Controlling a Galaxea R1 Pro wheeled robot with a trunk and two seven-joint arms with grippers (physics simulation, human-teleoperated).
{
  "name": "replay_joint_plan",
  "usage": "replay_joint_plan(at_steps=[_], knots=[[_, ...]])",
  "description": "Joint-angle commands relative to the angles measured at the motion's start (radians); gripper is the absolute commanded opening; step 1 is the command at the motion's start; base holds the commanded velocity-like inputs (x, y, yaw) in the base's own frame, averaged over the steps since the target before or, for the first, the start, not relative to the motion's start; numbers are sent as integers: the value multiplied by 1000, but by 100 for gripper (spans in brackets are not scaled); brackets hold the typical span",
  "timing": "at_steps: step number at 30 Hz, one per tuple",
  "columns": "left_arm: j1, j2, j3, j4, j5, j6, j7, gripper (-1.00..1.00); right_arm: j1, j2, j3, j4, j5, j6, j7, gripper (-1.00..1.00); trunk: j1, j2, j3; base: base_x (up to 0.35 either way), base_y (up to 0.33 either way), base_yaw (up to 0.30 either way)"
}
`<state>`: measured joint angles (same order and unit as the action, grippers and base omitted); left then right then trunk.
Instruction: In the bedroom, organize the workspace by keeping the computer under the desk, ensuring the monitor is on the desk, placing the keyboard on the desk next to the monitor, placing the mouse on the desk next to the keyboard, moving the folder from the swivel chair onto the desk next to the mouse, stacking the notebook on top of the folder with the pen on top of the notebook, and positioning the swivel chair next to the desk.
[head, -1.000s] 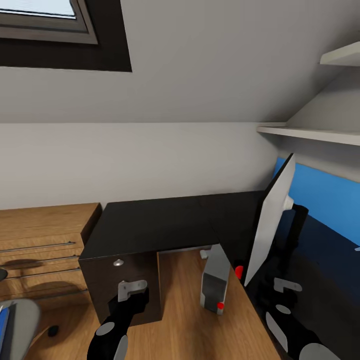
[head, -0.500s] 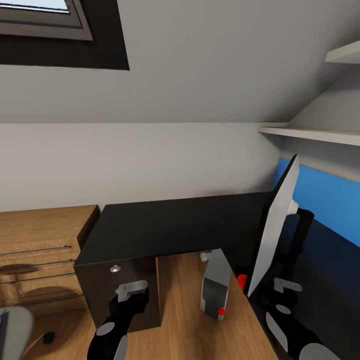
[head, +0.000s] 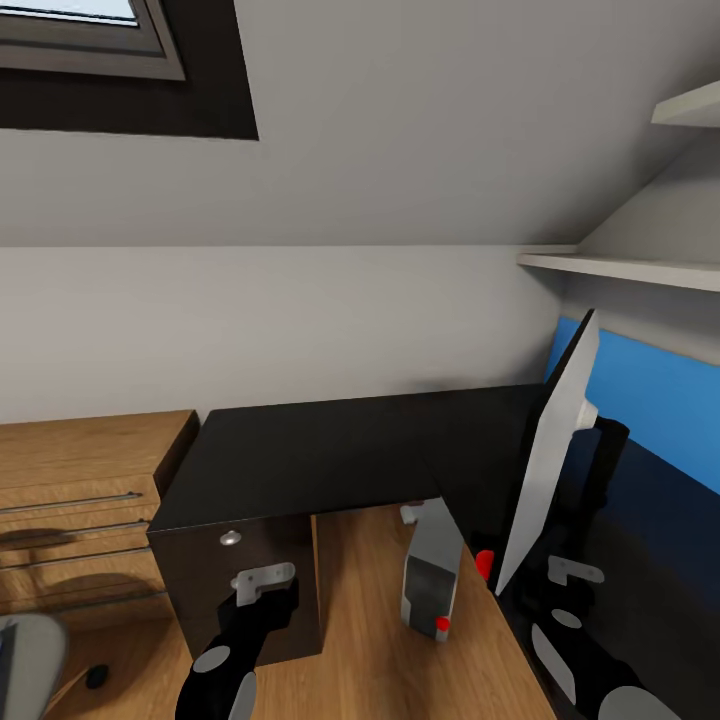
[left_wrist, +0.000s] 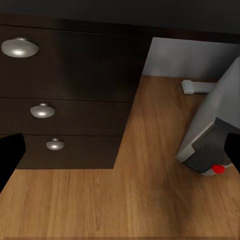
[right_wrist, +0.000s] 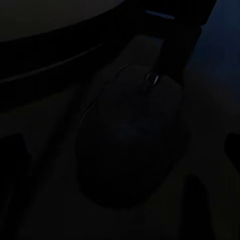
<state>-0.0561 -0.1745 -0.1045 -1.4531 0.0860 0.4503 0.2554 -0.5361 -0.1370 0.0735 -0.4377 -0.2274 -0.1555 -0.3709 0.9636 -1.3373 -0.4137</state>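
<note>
Standing on my desk (head: 330, 440): monitor (head: 550, 455), edge-on. Beneath it: computer (head: 432, 565), tilted. Both my fingers' sets spread wide, grasping nothing.

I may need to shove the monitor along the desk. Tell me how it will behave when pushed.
The monitor looks top-heavy: a wide thin panel on one narrow black stand, so a push high on the panel would probably tip it. Pushed low near the stand, it likely slides on the smooth black desk. The thin panel seems stiff but fragile.
</note>
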Motion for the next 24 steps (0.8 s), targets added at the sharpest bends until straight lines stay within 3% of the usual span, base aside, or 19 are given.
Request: replay_joint_plan(at_steps=[1,24], knots=[[-1,0,-1,-1,9,4,8,100,-1,-1,8,0,-10,-5,-5,100,0,-1,-1,0,0,0],[-1,0,-1,-3,9,4,8,100,-1,-4,5,14,-12,23,-5,100,0,-1,-1,0,0,0]])
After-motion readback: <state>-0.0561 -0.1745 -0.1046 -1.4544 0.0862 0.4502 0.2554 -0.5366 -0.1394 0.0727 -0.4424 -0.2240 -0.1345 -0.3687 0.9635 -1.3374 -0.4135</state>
